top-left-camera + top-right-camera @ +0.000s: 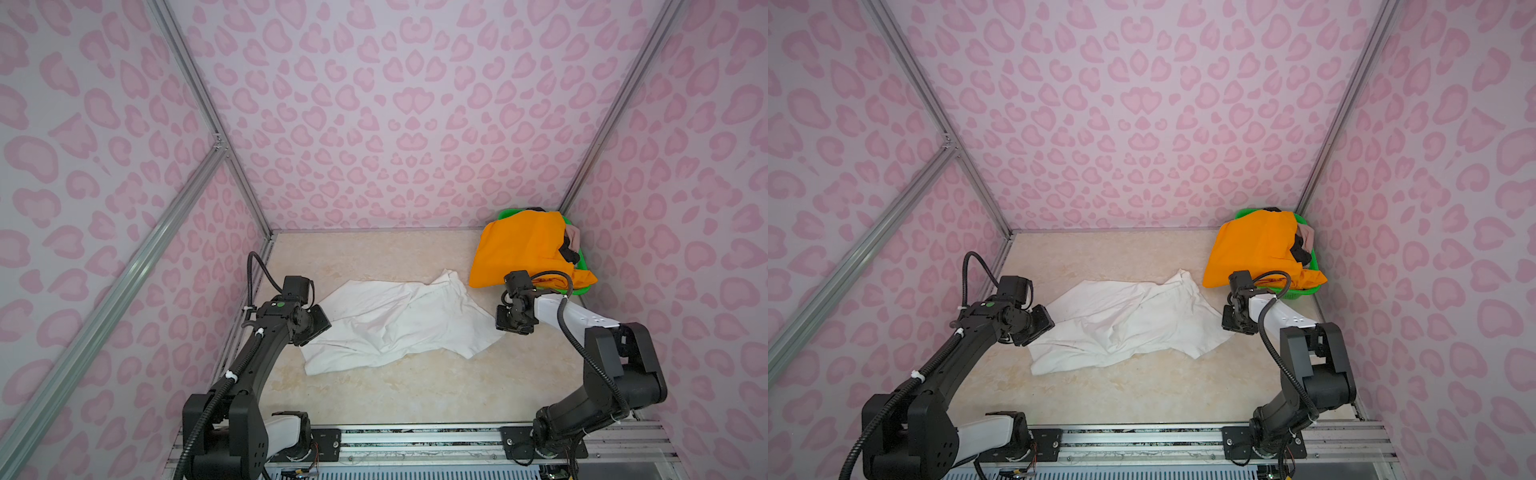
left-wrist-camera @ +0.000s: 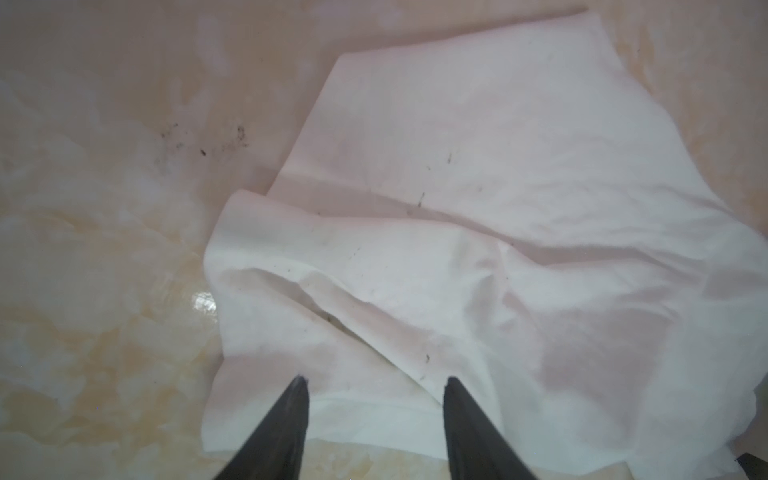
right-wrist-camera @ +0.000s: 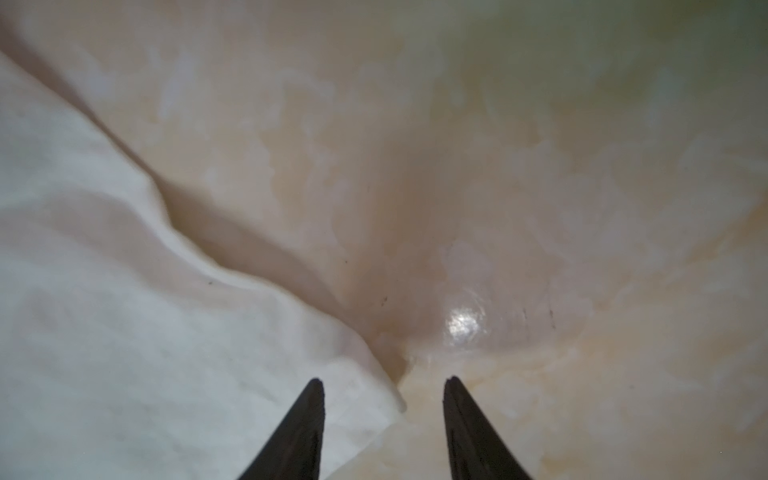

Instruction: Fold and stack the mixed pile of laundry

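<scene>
White T-shirt point(image 1: 395, 320) fabric lies spread and creased across the middle of the table point(image 1: 415, 395), between the two arms. No print shows on its upper face. The orange shorts point(image 1: 523, 249) are draped over the green basket point(image 1: 582, 289) in the far right corner, their near left corner close to the T-shirt. A black piece point(image 1: 568, 251) and a beige-pink piece point(image 1: 574, 236) show at the basket's right side, beside the shorts. The left claw point(image 2: 374, 380) hangs over the T-shirt's left edge with its jaws parted and nothing between them. The right claw point(image 3: 384, 380) is at the T-shirt's right edge, jaws parted and gripping nothing. One of its fingers is over the fabric, the other over bare table.
</scene>
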